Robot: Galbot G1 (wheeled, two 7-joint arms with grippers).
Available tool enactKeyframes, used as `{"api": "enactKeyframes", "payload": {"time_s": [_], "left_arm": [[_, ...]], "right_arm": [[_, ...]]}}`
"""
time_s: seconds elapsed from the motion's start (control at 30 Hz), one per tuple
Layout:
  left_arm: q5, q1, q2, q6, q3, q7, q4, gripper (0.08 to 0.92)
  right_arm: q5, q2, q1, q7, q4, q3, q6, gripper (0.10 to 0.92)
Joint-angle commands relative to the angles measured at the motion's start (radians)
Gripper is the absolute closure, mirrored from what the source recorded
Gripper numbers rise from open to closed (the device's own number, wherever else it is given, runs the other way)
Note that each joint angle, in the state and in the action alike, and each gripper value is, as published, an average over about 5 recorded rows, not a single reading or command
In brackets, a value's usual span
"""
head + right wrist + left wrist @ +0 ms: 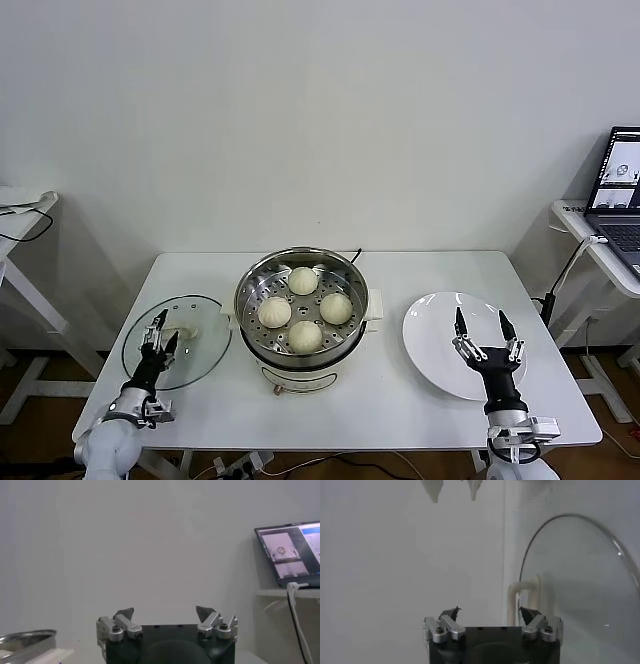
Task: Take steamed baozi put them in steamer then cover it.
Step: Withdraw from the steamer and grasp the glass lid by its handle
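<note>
Four cream-white pleated steamed baozi inside the round shiny steel steamer at centre of the white table, glass lid lying left under the left tool, spread wide and empty, right tool likewise over the bare white plate.

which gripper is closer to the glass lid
Left. The left gripper hovers open right over the glass lid; the right gripper, also open, is over the white plate, beyond the steamer.
</note>
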Motion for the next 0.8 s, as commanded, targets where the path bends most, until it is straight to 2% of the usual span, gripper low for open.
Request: {"api": "enactKeyframes", "payload": {"time_s": [0.03, 0.7, 0.8], "left_arm": [[0.033, -0.069, -0.008, 0.005, 0.004, -0.01, 0.085, 0.177], [0.041, -0.127, -0.016, 0.018, 0.005, -0.041, 0.151, 0.177], [0.041, -0.128, -0.017, 0.018, 0.007, -0.05, 0.16, 0.213]], "right_arm": [[-0.009, 0.002, -0.002, -0.002, -0.006, -0.002, 0.007, 0.203], [-0.031, 0.005, 0.002, -0.01, -0.048, -0.012, 0.023, 0.203], [-0.034, 0.005, 0.004, -0.011, -0.053, -0.014, 0.024, 0.203]]}}
